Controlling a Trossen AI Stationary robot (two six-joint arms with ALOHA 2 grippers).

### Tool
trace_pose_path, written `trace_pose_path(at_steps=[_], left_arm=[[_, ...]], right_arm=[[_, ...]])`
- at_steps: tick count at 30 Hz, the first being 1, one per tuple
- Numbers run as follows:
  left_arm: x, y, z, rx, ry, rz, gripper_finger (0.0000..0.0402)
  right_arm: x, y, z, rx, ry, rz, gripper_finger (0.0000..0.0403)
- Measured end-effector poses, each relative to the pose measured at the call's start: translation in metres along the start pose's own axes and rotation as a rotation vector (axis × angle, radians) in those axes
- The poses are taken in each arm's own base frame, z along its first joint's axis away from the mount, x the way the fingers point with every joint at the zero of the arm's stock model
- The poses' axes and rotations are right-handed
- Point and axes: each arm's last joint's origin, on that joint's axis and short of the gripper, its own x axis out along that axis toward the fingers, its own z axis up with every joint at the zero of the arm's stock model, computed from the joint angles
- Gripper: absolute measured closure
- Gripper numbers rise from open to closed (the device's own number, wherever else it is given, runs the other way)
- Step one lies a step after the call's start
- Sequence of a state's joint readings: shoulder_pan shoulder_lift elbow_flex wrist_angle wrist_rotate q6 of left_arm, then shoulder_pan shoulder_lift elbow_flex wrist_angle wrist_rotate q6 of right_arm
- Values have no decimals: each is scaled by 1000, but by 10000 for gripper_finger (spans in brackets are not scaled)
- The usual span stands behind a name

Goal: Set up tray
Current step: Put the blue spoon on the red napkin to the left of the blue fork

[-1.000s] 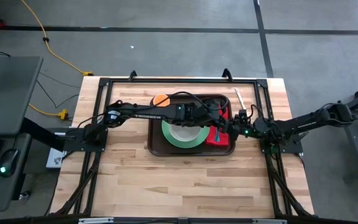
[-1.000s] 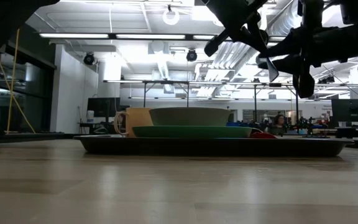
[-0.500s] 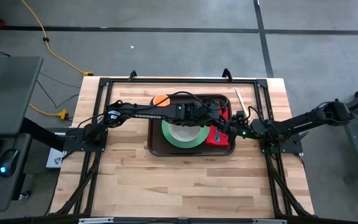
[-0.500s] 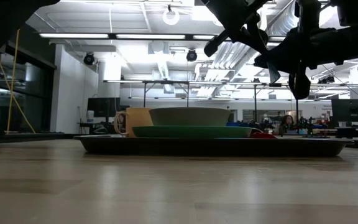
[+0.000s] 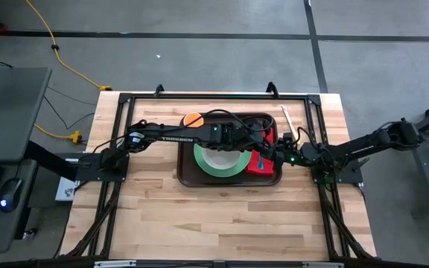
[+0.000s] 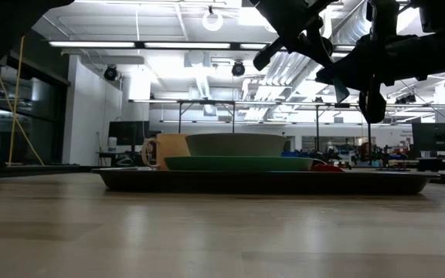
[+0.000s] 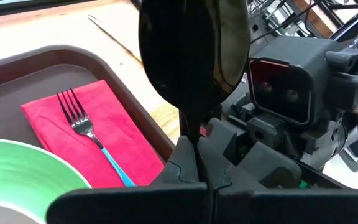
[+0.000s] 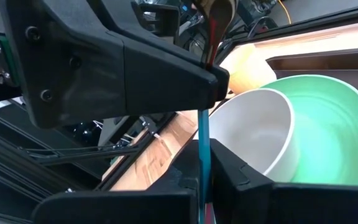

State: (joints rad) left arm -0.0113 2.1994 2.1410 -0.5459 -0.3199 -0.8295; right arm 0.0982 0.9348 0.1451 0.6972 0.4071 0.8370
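Note:
A spoon with a metal bowl (image 7: 194, 50) and a blue handle (image 8: 204, 140) is held in the air between both grippers, over the right edge of the dark brown tray (image 5: 187, 176). My left gripper (image 7: 194, 149) reaches across the tray and is shut on the spoon. My right gripper (image 8: 204, 180) faces it from the right and is shut on the handle. On the tray sit a green plate (image 5: 213, 170) carrying a white bowl (image 5: 222, 158), an orange cup (image 5: 193, 119), and a red napkin (image 7: 79, 140) with a fork (image 7: 79, 118) lying on it. My left gripper pinches the spoon's neck (image 7: 191, 127) just under the bowl between its two fingers; the bowl stands out past the fingertips. The spoon is clear of the tray. My right gripper pinches the blue handle (image 8: 204, 155) between its two fingers, farther from the bowl than the left fingers (image 8: 185, 78).
A pale wooden stick (image 5: 287, 119) lies on the table beyond the tray's far right corner. The black frame rails (image 5: 214, 97) run around the table's far and side edges. Bare wood (image 5: 214, 216) lies between the tray and the near edge.
My right gripper has shifted a little toward the table's left, closer to my left gripper. The spoon and the things on the tray have stayed where they were.

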Motion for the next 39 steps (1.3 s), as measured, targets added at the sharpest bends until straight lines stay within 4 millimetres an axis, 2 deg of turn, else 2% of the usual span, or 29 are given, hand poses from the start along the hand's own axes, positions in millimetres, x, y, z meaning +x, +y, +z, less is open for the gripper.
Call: trace_pose_path(at_steps=[7,15,22,39], left_arm=[[0,0,0,-1,3,2,373],[0,0,-1,10,7,-2,391],[0,0,-1,13,10,-1,377],[0,0,-2,18,25,-7,373]], right_arm=[[0,0,0,20,-1,3,403],[0,1,0,53,14,16,402],[0,0,-1,74,26,9,402],[0,-1,-2,75,42,9,402]])
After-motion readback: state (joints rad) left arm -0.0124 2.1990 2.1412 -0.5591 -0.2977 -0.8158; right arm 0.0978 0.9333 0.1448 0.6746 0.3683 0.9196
